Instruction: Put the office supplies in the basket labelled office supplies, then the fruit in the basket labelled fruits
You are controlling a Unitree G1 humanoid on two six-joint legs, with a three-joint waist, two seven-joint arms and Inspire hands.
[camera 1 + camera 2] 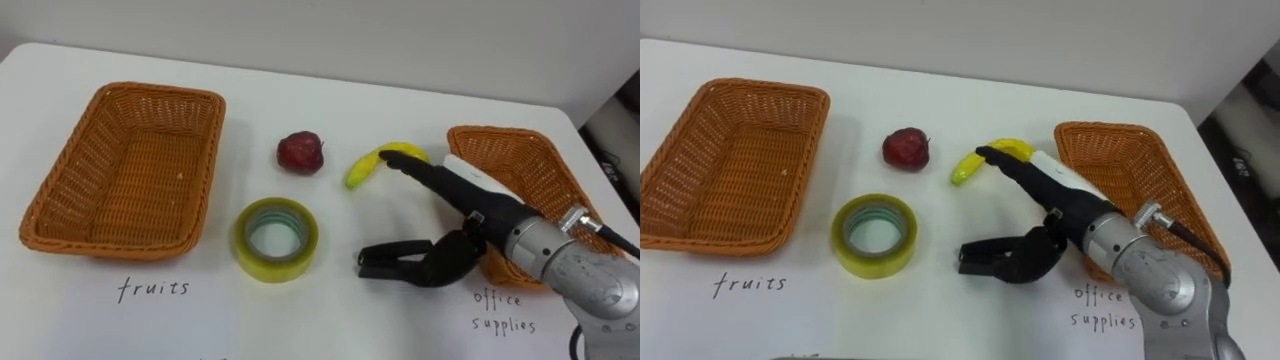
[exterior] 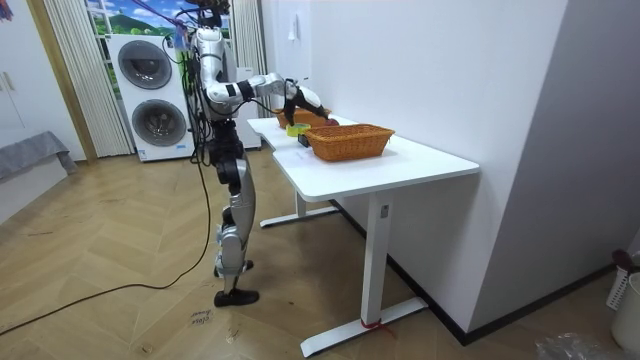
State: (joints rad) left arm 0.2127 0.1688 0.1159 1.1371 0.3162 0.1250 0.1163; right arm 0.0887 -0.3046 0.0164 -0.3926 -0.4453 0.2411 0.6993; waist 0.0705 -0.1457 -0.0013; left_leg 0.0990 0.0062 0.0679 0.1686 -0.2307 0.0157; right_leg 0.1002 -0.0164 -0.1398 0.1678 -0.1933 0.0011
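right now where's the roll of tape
In the left eye view the tape roll lies flat on the table, right of the fruits basket, in front of the red fruit, left of the right robot hand.

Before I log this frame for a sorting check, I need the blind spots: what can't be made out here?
1. Eye views: whether the black right hand touches the yellow banana; its fingertip covers the banana's end.
2. Eye views: the near left corner of the brown wicker office-supplies basket, behind that hand's wrist.
3. Room view: the items on the white table, too small, partly behind the nearer wicker basket.
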